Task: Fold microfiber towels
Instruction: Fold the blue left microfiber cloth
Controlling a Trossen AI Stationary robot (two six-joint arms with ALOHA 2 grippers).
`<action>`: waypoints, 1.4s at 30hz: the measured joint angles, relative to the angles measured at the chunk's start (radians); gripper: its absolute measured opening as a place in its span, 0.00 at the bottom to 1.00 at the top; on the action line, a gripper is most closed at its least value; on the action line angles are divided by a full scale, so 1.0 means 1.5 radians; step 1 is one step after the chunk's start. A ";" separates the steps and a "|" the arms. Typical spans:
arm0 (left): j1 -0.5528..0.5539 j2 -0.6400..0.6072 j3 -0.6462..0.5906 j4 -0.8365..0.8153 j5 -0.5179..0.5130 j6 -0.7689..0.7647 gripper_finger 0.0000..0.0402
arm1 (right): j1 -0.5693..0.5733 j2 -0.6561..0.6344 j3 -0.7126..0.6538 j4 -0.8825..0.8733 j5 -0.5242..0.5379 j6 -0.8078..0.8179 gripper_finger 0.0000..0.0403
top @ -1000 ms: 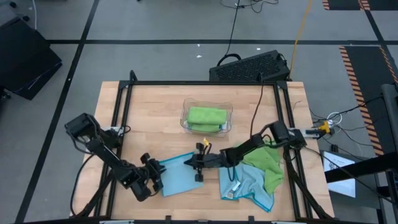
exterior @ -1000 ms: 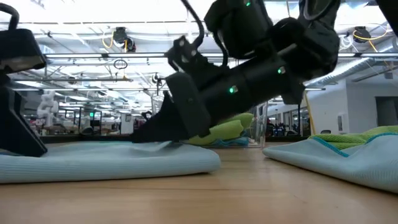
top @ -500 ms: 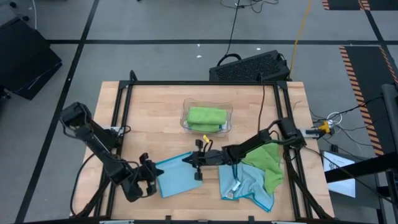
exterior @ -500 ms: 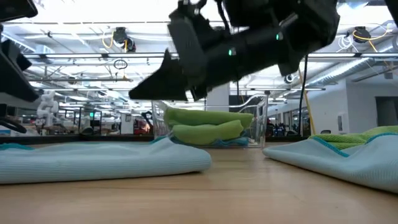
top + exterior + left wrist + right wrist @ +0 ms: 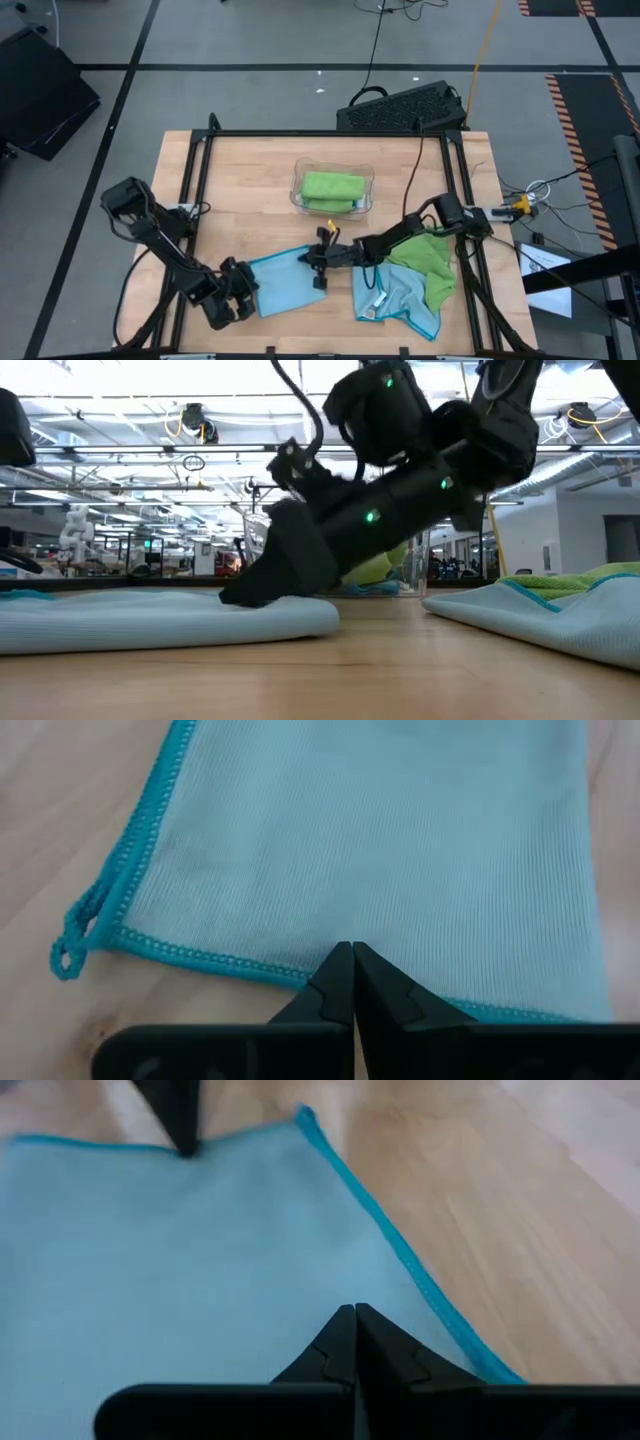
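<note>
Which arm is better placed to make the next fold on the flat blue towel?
Probably the left. Its claw is shut right at the light blue towel's stitched edge, about midway along. The right claw is also shut but presses down on the towel's opposite end, so it suits anchoring.

The light blue towel (image 5: 400, 850) is soft, matt cloth with a fine ribbed weave and a stitched teal edge. The counter (image 5: 250, 170) is pale wood, smooth with faint grain. The fingers (image 5: 345, 990) look like matt black plastic. The tray (image 5: 298, 190) holding a folded green towel (image 5: 332, 187) is clear, glossy plastic.
</note>
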 joint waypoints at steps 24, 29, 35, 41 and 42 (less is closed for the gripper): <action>0.056 -0.161 0.000 -0.142 -0.046 0.240 0.08 | 0.122 -0.153 -0.001 -0.277 0.130 0.070 0.01; 0.025 -0.179 0.000 0.037 -0.138 0.352 0.09 | 0.116 -0.153 -0.023 -0.278 0.141 0.089 0.01; 0.036 -0.112 0.008 0.246 -0.128 0.510 0.21 | 0.115 -0.153 -0.039 -0.277 0.136 0.057 0.02; 0.067 -0.010 0.074 0.218 -0.088 0.553 0.42 | 0.115 -0.153 -0.041 -0.278 0.105 0.009 0.02; 0.069 0.006 0.087 0.199 -0.078 0.554 0.45 | 0.115 -0.153 -0.041 -0.278 0.099 0.005 0.02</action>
